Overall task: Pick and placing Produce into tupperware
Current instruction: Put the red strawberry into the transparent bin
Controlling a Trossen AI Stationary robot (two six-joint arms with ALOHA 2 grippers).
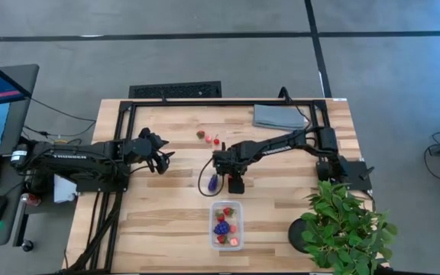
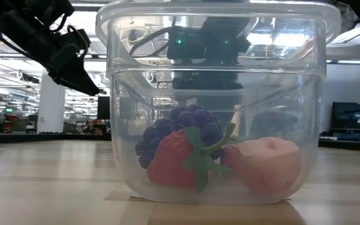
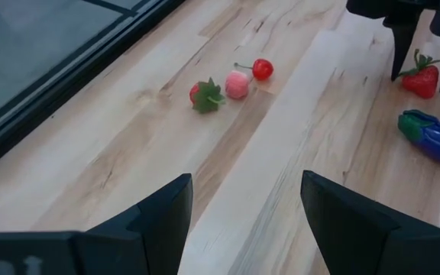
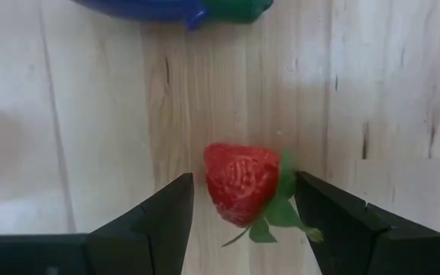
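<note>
Item: strawberry [image 4: 243, 193], red, dimpled, green leafy cap; lies on the bare table [image 1: 159, 214], just beside the elongated purple fruit [image 1: 213, 182], short of the tupperware [image 1: 226, 224].

Tool: right gripper [image 4: 243, 221] over it, fingers spread wide to either side, holding nothing. Left gripper [image 3: 244, 221] likewise open and empty, waiting near three small fruits [image 3: 231, 84].

Risk: rounded, tapering shape may squirt sideways or roll if the fingers close off-centre or catch only the leaves.
</note>
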